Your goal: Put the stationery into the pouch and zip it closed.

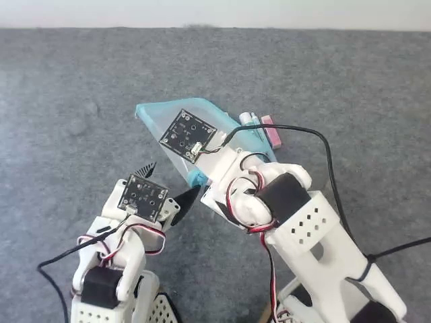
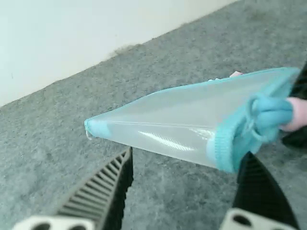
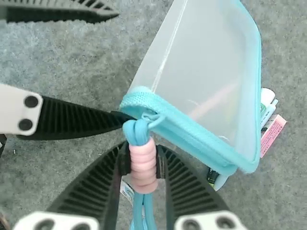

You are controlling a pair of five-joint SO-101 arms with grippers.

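A translucent pouch [image 1: 153, 120] with teal edging is held tilted above the grey carpet. My right gripper [image 3: 142, 155] is shut on the pink bead [image 3: 142, 165] of the teal zipper pull cord at the pouch's near corner [image 1: 196, 178]. My left gripper [image 2: 187, 191] stands open just below and in front of the pouch [image 2: 177, 120], touching nothing; from above it sits at the pouch's near-left side [image 1: 172, 183]. Pens [image 1: 248, 118] and a pink eraser [image 1: 271, 129] stick out past the pouch's far right edge, seen too as pens [image 3: 267, 103] and eraser [image 3: 272, 130].
Grey carpet [image 1: 74, 101] covers the table, with a pale wall [image 2: 72, 33] along its far edge. A black cable [image 1: 323, 145] loops over the right arm. Open carpet lies left of and behind the pouch.
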